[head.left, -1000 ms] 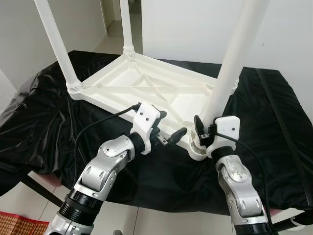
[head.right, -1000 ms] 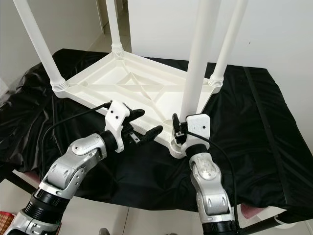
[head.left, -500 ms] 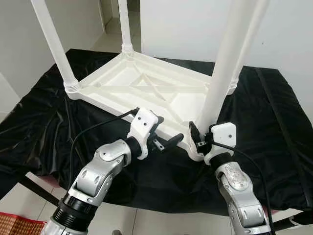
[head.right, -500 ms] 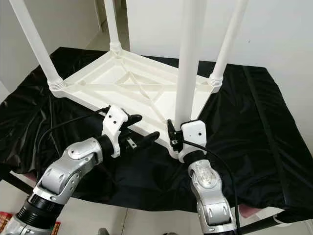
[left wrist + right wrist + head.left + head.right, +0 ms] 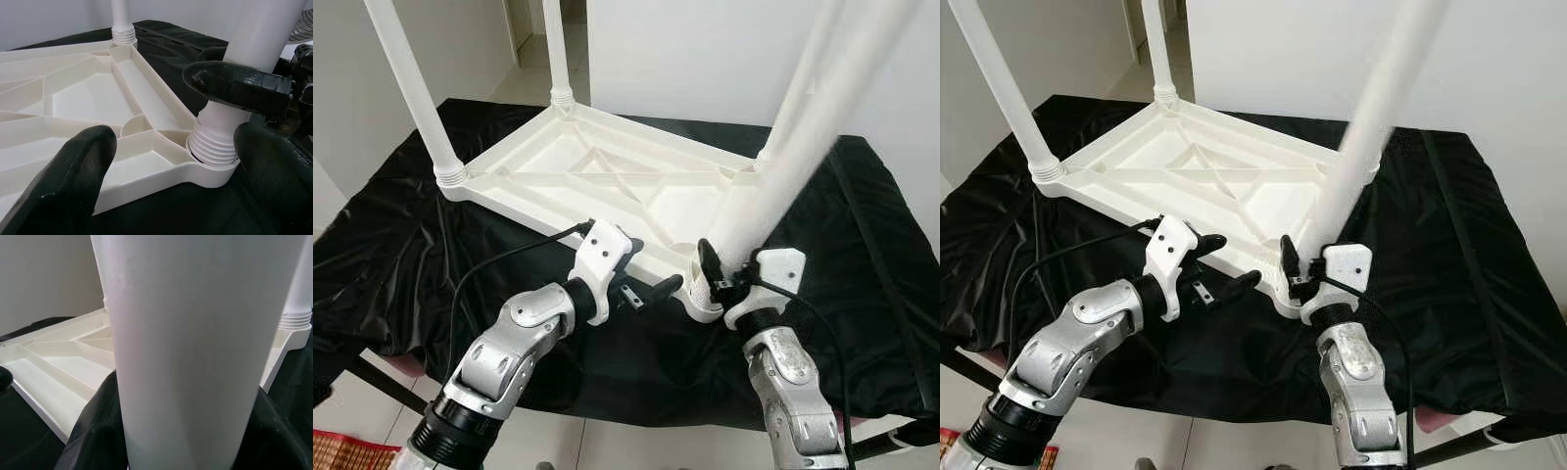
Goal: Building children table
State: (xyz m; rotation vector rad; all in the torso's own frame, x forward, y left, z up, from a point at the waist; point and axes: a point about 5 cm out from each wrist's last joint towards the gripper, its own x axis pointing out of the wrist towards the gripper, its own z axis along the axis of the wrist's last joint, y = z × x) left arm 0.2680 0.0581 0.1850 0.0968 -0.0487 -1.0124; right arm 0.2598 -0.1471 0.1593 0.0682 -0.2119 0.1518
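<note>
A white plastic children's table lies upside down, its tabletop [image 5: 607, 176] flat on a black cloth. My right gripper [image 5: 729, 279] is shut on the base of the near leg [image 5: 783, 166], which leans to the right. The leg's threaded end [image 5: 212, 147] sits in the near corner socket. That leg [image 5: 195, 333] stands close between the right fingers [image 5: 93, 435]. My left gripper [image 5: 651, 272] is open and straddles the tabletop's near rim beside that socket. One of its fingers [image 5: 73, 181] is over the ribbed underside, the other outside the rim.
Other legs stand upright at the left corner [image 5: 411, 88] and the back corner [image 5: 556, 49]. The black cloth [image 5: 401, 245] covers the whole work surface and hangs over its front edge. A white wall is behind, tiled floor below, and a red mat [image 5: 342, 452] lies at lower left.
The near leg has tipped from nearly upright to leaning right, with my right gripper still shut on its base. My left gripper stays by the near corner.
</note>
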